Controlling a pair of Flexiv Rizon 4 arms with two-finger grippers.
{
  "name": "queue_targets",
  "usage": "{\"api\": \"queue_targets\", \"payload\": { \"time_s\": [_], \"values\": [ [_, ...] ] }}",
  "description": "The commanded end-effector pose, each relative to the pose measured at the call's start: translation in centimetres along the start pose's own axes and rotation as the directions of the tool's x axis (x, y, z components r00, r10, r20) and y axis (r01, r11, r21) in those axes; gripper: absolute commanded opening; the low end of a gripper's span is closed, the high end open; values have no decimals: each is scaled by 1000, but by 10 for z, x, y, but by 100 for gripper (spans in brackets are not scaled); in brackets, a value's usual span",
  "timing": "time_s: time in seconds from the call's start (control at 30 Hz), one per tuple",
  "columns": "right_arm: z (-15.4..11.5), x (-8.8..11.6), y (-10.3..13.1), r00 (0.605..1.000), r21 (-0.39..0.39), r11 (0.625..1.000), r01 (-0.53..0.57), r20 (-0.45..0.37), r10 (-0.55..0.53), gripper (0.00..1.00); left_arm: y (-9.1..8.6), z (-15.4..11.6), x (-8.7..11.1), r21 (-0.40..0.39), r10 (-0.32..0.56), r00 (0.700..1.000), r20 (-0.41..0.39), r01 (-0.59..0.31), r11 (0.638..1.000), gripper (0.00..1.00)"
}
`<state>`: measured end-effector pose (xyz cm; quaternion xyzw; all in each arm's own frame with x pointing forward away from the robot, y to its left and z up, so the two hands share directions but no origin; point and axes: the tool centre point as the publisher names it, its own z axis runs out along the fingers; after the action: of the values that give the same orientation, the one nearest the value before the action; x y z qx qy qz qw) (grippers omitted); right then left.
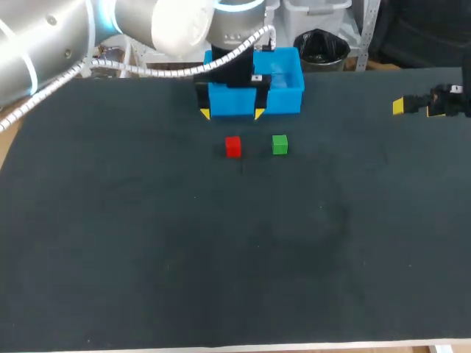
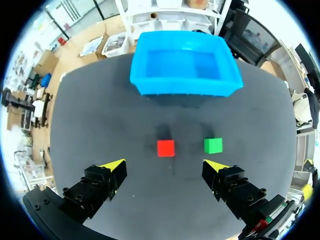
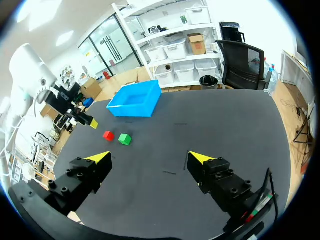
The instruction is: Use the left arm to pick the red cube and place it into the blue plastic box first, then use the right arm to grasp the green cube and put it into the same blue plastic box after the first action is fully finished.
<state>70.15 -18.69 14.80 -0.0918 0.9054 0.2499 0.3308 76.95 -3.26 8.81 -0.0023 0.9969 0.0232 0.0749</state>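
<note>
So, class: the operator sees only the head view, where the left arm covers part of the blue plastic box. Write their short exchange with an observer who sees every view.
Operator: Is anything in the box, under that arm?
Observer: No. The left wrist view shows the blue plastic box empty.
Operator: And at the right, open or shut? I can't tell from here.
Observer: The right gripper is open, holding nothing.

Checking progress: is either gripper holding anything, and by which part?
Nothing. Left gripper and right gripper are open and empty; red cube and green cube lie free.
</note>
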Motion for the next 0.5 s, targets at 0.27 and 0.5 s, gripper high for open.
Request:
{"api": "queue_targets", "payload": {
  "time_s": [0.27,0.5],
  "values": [
    [0,0,0,1000,2,1000,0,-1,0,100,9,38,7,1,-45,999,19,45,999,100],
    [0,0,0,1000,2,1000,0,-1,0,100,8,50,11,11,-43,998,53,42,999,100]
  ]
}}
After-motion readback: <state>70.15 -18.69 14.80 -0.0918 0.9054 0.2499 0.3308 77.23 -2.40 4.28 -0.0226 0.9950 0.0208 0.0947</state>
